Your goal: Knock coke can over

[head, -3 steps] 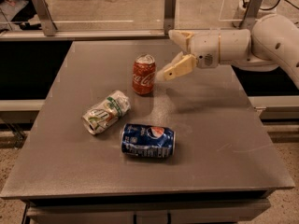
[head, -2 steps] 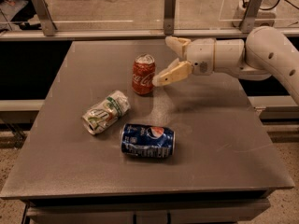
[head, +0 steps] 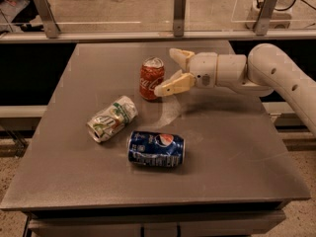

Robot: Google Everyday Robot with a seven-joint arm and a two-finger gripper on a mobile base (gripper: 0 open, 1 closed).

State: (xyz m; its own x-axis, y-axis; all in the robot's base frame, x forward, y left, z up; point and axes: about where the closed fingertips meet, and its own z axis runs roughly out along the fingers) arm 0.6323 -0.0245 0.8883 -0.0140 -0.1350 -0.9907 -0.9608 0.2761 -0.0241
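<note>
The coke can (head: 151,78), red-orange with white script and a silver top, stands upright near the middle back of the grey table (head: 232,147). My gripper (head: 168,72) is open just to the right of the can. Its near finger (head: 170,85) reaches the can's right side at mid height, and its far finger (head: 178,57) is behind and to the right of the can's top. The white arm comes in from the right edge.
A dented silver-white can with green markings (head: 111,118) lies on its side left of centre. A blue Pepsi can (head: 156,148) lies on its side in front of it. A railing with metal posts (head: 179,11) runs behind the table.
My gripper has moved left toward the coke can, from a gap to its right to right beside it. The can still stands upright.
</note>
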